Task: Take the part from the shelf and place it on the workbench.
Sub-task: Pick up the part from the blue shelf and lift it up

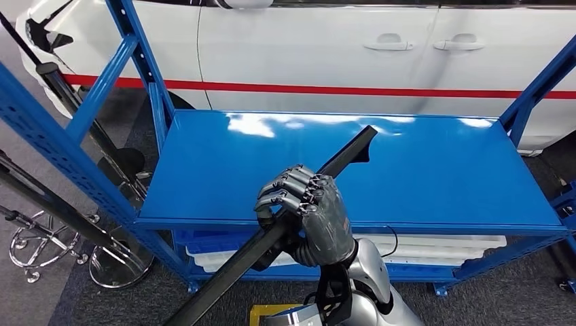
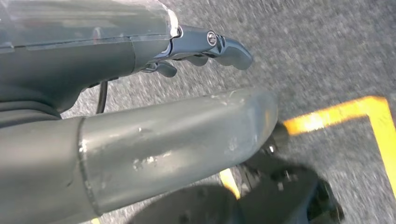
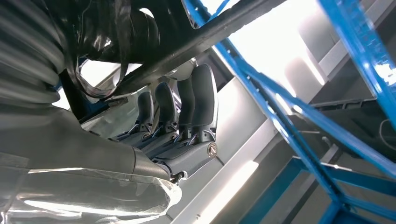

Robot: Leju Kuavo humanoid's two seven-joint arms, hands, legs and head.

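Nearest, the right hand point(image 1: 307, 210) wraps its fingers point(image 3: 180, 105) around a long black part point(image 1: 272, 238), a slim bar that runs from the bottom edge of the head view up and away. The hold looks firm, with the fingers curled over the bar. The left hand point(image 2: 205, 46) hangs low above grey carpet point(image 2: 327, 51) and a yellow floor line point(image 2: 345, 112). Its fingers appear loosely curled with nothing in them, though I cannot tell for certain how far they are closed.

Past the right hand, the part's far end point(image 1: 356, 149) reaches over the blue shelf point(image 1: 441, 176). It seems to hover above the shelf top, or perhaps just touch it; I cannot tell which. White trays point(image 1: 441, 248) lie on the level below.

Beyond the shelf stands a white car point(image 1: 339, 47) with a red stripe.

As I judge it, the grasp is made and the part is largely lifted, so the taking is nearly done. Drawing the part fully away from the shelf, carrying it to the workbench and laying it down there are all left to do.
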